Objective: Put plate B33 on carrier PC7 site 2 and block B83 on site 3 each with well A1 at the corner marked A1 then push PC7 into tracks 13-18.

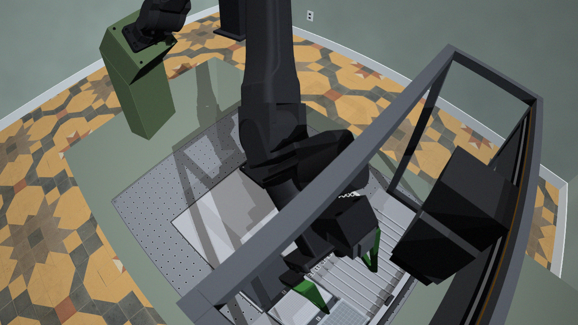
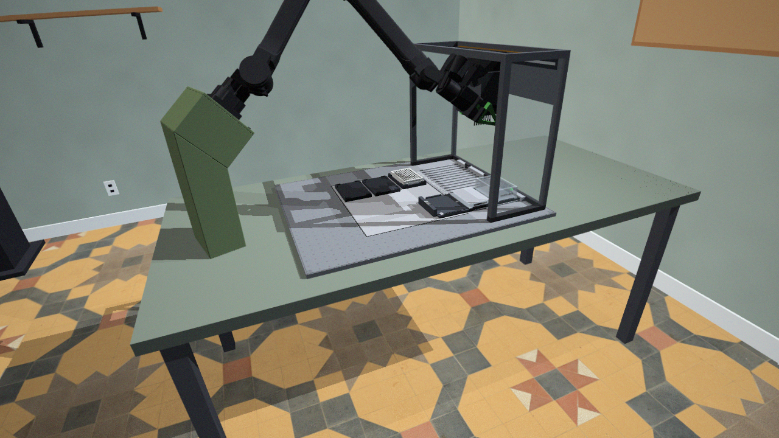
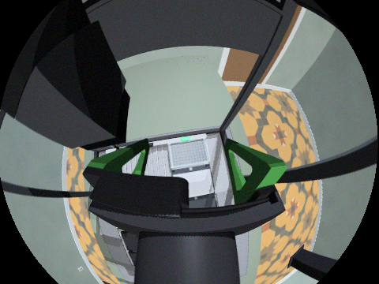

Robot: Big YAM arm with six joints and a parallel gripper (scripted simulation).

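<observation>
The gripper hangs high under the frame's top bar, fingers spread wide and holding nothing, pointed down toward the deck.

PC7 sits pushed into the rails, its far end by the lit green lamp, at the high-numbered tracks. The white plate lies at its middle site and the clear block at the far one; the site by the handle is bare. S1 and S2 look dark and unloaded, and B38 is on its nest. Whether both items are fully down, or where A1 lies, cannot be read at this size.

The carrier looks stiff and should slide easily in the tracks, but its load only rests in locators, so a jolt could unseat it. The handle end, taken low and square, seems to have been the best place to push; an off-centre push could have skewed it onto the ribs.

Room is tight: the front post stands close by the carrier, the head hangs beside the wrist, and the top bar crosses just above
</observation>
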